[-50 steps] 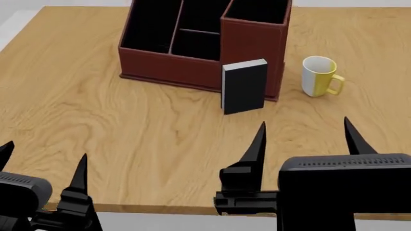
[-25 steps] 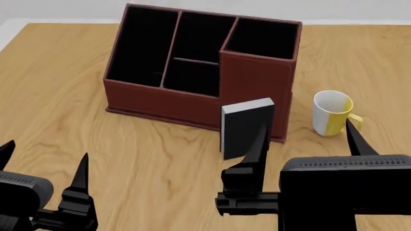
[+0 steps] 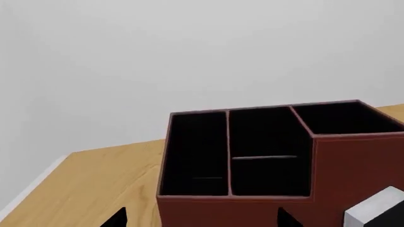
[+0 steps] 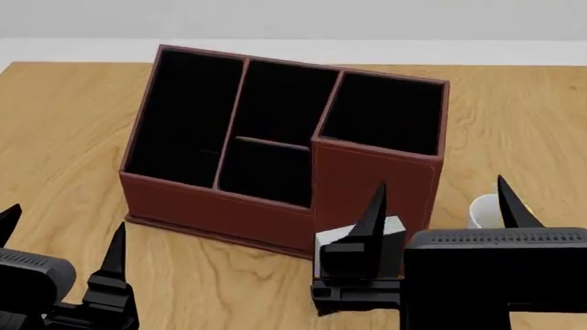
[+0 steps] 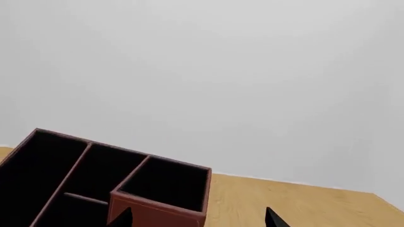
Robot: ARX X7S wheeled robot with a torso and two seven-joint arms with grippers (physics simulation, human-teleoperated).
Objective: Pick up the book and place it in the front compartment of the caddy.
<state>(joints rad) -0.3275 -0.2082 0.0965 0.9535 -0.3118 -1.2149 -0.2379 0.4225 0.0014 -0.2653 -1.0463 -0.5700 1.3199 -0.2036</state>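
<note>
Ahead, the thin black hardcover book [image 4: 390, 230] stands by the red-brown leather-look caddy [image 4: 229, 206], behind my right gripper's [image 4: 440, 203] spread fingers, untouched.

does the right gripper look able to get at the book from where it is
Probably yes: the right gripper is open and empty, and the book stands upright against the caddy well beyond and below its fingertips, nothing between them.

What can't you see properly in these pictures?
- The book: in the head view the right claw covers most of it; the left wrist view's edge cuts it off.
- The mug: head view, mostly behind the right claw.
- The caddy: black insides too dark to see the bottoms.
</note>
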